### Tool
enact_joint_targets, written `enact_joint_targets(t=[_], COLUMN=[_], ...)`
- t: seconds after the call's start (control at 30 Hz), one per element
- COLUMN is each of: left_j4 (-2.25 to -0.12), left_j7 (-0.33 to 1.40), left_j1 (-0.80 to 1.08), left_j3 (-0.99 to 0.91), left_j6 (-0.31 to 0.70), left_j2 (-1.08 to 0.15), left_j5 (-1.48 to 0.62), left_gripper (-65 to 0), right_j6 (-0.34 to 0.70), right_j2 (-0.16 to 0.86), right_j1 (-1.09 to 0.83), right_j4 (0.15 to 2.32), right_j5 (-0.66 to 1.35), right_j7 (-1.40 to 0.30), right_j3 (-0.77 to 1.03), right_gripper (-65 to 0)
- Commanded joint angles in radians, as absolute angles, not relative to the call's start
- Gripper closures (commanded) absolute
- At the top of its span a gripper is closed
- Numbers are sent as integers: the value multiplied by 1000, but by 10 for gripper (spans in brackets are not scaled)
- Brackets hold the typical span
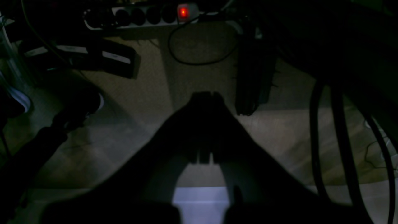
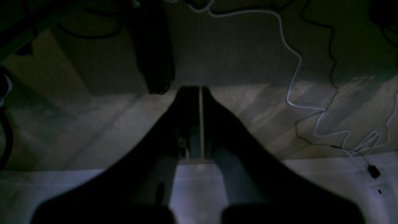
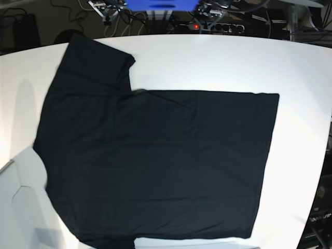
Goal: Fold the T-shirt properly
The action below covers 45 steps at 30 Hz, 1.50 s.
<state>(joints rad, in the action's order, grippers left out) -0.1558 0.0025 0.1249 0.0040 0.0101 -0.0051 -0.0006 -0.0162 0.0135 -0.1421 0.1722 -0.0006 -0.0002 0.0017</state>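
The black T-shirt [image 3: 155,155] lies spread flat on the white table [image 3: 301,67] in the base view. One sleeve points to the far left corner and the straight hem is on the right. No tag or print shows. Both grippers appear at the top edge of the base view. In the left wrist view my left gripper [image 1: 206,96] is shut with nothing in it, hanging over the carpeted floor past the table edge. The right wrist view shows my right gripper [image 2: 200,91] shut and empty too, also out over the floor. The T-shirt is not in either wrist view.
A power strip [image 1: 183,12] with a red light lies on the floor, beside dark boxes and black cables [image 1: 317,133]. A white cable [image 2: 292,77] snakes over the carpet. A black table leg [image 2: 154,46] stands ahead. Equipment [image 3: 155,6] crowds the far table edge.
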Motion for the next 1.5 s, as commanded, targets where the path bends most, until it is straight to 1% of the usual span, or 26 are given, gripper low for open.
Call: enact_joint_targets(t=[0.0, 0.7, 0.83, 1.0, 1.2, 1.47], left_j4=[-159, -159, -182, -360, -624, -1106], left_j7=[-1, -7, -8, 1, 2, 2], left_j1=[131, 131, 160, 277, 466, 777], left_j3=[7, 2, 1, 1, 1, -1], left_j6=[1, -2, 1, 1, 1, -4], left_j2=[-8, -13, -16, -19, -64, -150], left_j5=[1, 1, 1, -1, -1, -1], left_gripper=[0, 0, 0, 0, 0, 0], right_j6=[1, 1, 1, 1, 1, 1], right_j2=[12, 10, 10, 1, -5, -5], right_j1=[-148, -150, -174, -312, -513, -792], right_j4=[174, 174, 193, 417, 680, 1130], right_j5=[-1, -1, -1, -1, -1, -1], right_j7=[1, 4, 7, -4, -4, -4], right_j3=[2, 2, 2, -2, -2, -4], right_gripper=[0, 0, 0, 0, 0, 0])
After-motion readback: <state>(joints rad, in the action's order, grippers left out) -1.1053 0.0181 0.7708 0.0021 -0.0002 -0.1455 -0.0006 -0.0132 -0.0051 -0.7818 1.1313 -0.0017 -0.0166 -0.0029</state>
